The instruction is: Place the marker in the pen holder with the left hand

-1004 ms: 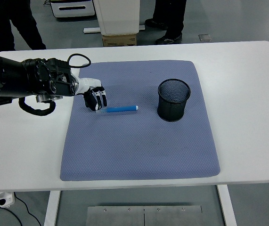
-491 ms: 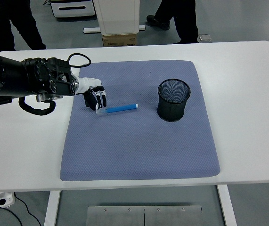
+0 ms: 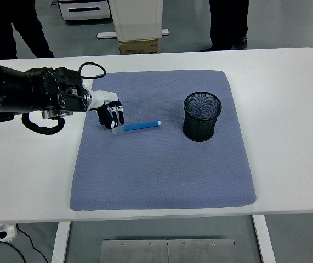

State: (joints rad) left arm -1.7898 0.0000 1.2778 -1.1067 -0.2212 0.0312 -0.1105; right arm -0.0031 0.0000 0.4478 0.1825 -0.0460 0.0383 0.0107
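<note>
We saw the left robot hand (image 3: 111,115) at centre left of the frame, its fingers curled down over the left end of the marker (image 3: 138,126); whether they had truly clamped it or only touched it we could not tell. The marker, a blue stick, lay flat on the mat (image 3: 161,175) with its long axis running nearly left to right, the right end tipped slightly up the frame, so it stretched away from the hand toward the holder (image 3: 202,116). That black mesh cup stood upright on the mat's right part, well apart from the marker's far end and roughly in line with it. We judged that the coming move would turn on this line: a firm pinch, a lift, then a carry rightward across the mat. The right robot hand was out of view. The tabletop (image 3: 288,109) was white. We could read no writing or brand anywhere.
</note>
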